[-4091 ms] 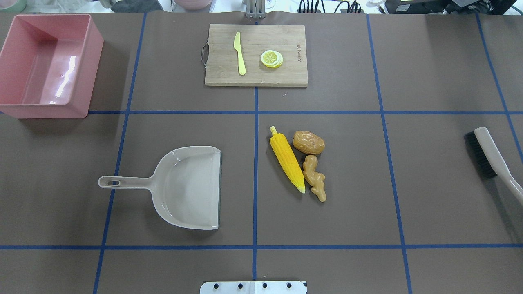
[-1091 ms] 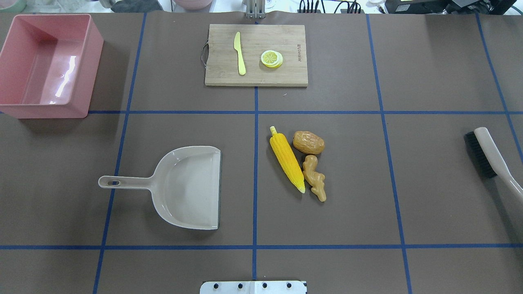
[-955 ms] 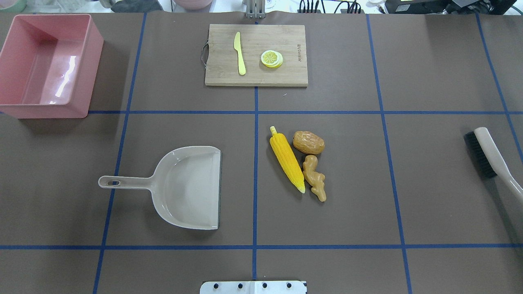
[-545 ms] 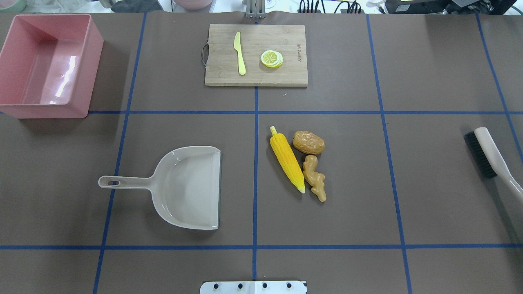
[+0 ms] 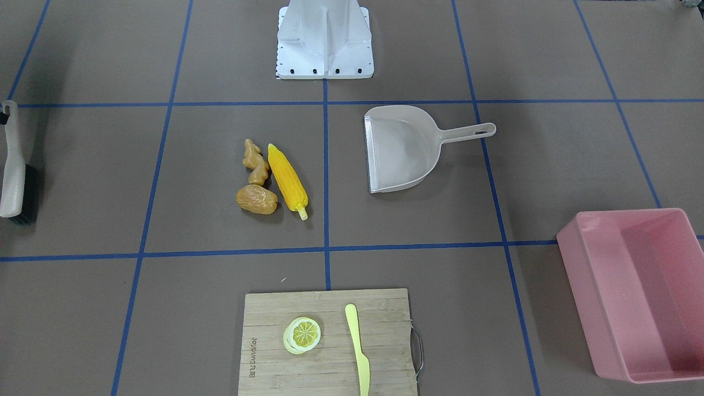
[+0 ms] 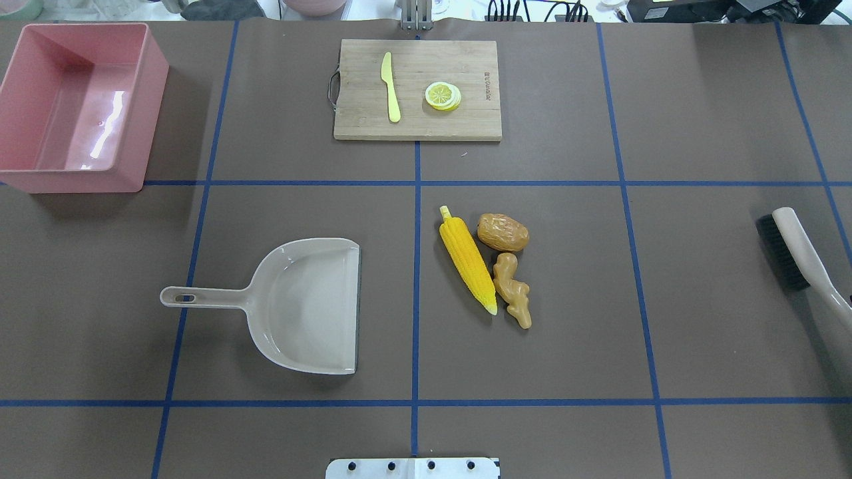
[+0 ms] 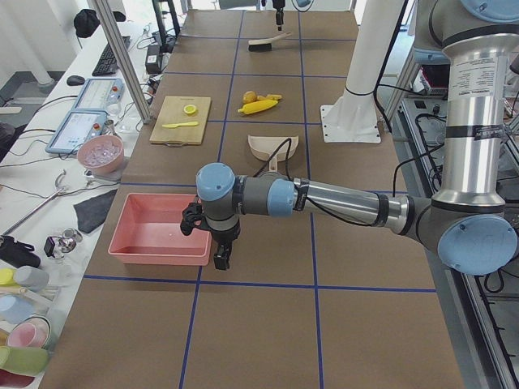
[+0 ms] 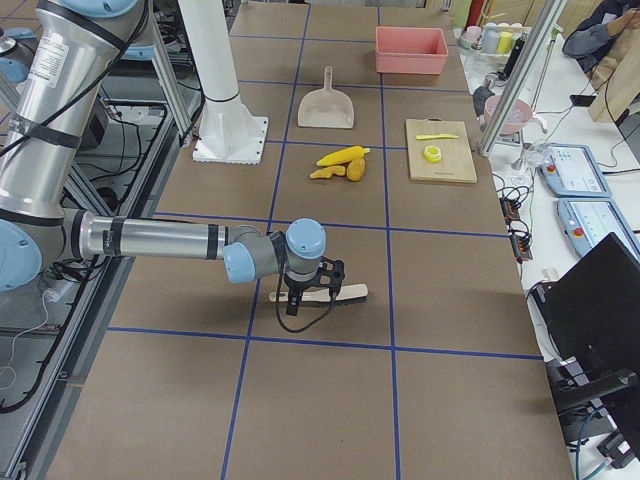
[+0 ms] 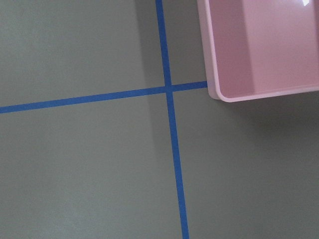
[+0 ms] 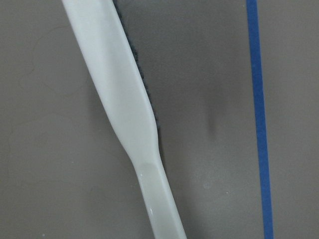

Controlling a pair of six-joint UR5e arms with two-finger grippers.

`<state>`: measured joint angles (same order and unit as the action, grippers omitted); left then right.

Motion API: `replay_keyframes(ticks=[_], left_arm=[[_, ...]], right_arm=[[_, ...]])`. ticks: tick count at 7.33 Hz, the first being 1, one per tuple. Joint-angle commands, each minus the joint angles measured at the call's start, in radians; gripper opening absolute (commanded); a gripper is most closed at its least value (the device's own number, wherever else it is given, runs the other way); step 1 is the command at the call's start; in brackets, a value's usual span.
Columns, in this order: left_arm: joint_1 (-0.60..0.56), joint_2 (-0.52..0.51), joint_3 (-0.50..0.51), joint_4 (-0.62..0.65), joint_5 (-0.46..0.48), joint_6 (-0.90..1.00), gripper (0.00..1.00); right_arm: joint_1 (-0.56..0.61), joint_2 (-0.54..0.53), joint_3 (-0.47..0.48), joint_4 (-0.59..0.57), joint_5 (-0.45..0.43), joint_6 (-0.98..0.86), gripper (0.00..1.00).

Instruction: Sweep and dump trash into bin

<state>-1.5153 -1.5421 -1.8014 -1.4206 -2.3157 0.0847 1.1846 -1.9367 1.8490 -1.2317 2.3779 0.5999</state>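
nothing is swept yet, as i read it. the three bits of trash lie bunched together on the bench just right of the centre tape line: the corn cob (image 6: 468, 259), with the potato (image 6: 502, 232) and the ginger root (image 6: 512, 291) right beside it on its right. the dustpan (image 6: 313, 306) lies flat to their left across the tape line, its open lip facing them, nothing in it. the pink bin (image 6: 150, 113) stands at the far left corner, empty.

my right pincer (image 8: 305, 295) hangs over the handle of the brush (image 6: 792, 249) at the right edge of the bench; the wrist view shows the handle directly below, and the jaws are spread, not closed on it. my left pincer (image 7: 209, 241) hovers just outside a corner of the bin, well apart from the dustpan, and its jaws are spread too.

left to do, by my judgement: take the brush, take the dustpan, push all three pieces in, then carry and tip them into the bin.
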Motion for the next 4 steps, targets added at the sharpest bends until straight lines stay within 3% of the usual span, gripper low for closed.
replay_keyframes(ticks=[1,4], left_arm=[[0.006,-0.021,-0.09,0.107,0.007,0.03,0.99],[0.07,-0.099,-0.152,0.109,0.009,0.111,0.99]], right_arm=[[-0.066,-0.001,0.004,0.021,-0.06,0.103,0.96],[-0.128,-0.018,0.003,0.021,-0.071,0.066,0.96]])
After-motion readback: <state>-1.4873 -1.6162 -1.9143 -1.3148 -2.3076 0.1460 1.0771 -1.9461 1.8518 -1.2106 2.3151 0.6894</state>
